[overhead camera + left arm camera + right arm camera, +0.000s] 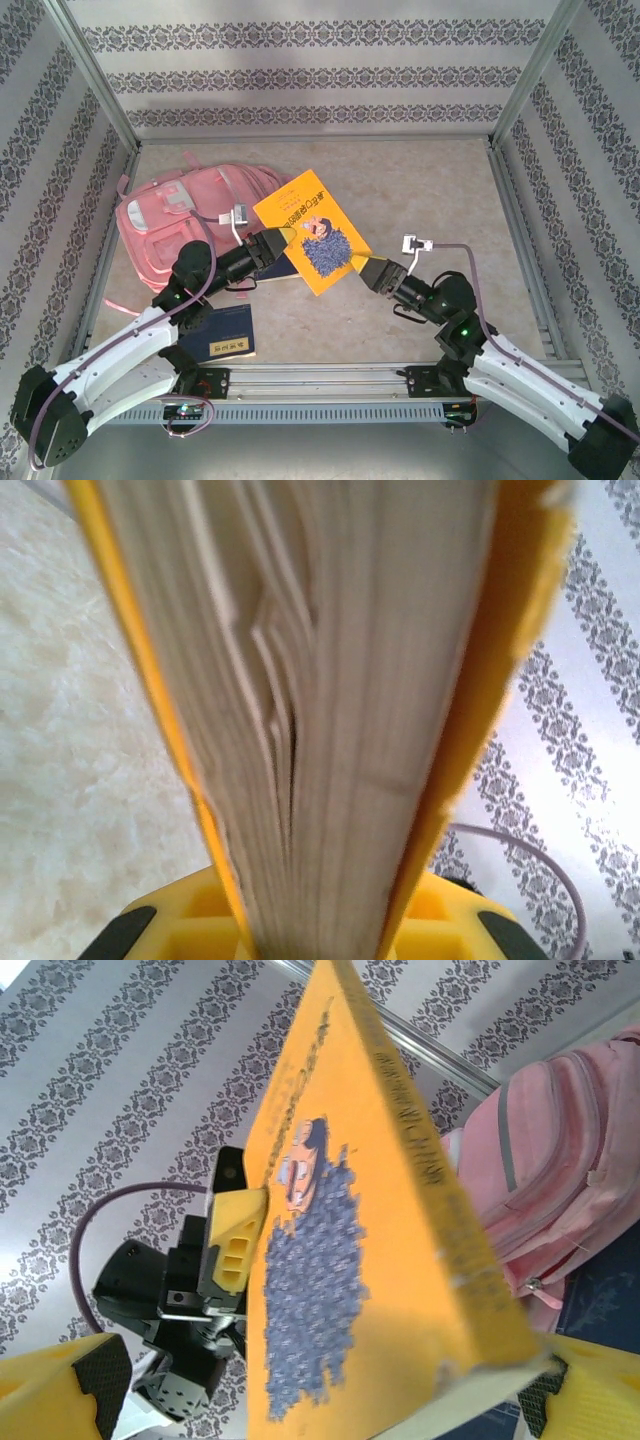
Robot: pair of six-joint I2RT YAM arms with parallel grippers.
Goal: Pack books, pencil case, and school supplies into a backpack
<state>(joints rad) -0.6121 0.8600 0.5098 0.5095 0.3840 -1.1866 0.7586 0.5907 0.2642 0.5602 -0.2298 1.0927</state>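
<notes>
Left claw (277,241): closed narrow on the yellow book (312,232). It bites the long edge that faces the left side of the counter (430,190). Its own wrist view shows the page block pinched between the yellow fingers (190,918).

Right claw (362,268): jaws wide, one on either side of the book's near-right corner. In the right wrist view neither pad visibly presses the cover. Treat the book as carried by the left arm alone.

Book: raised off the counter around its middle, cover up and tilted. Long axis runs far-left to near-right.

Relation that matters to you: the backpack (178,225) lies flat toward the far-left corner, just left of the left claw. The book's far-left end already reaches over its right edge. The left arm is the nearer one; the right arm sits across the book, well apart from the bag.

Judgement: you want a handover: the right claw closes on the book next, then the left claw lets go. You cannot tell from these views where the bag's mouth is, so check that before packing.

Risk: with a grip on one edge only, the free end may sag or pivot.
</notes>
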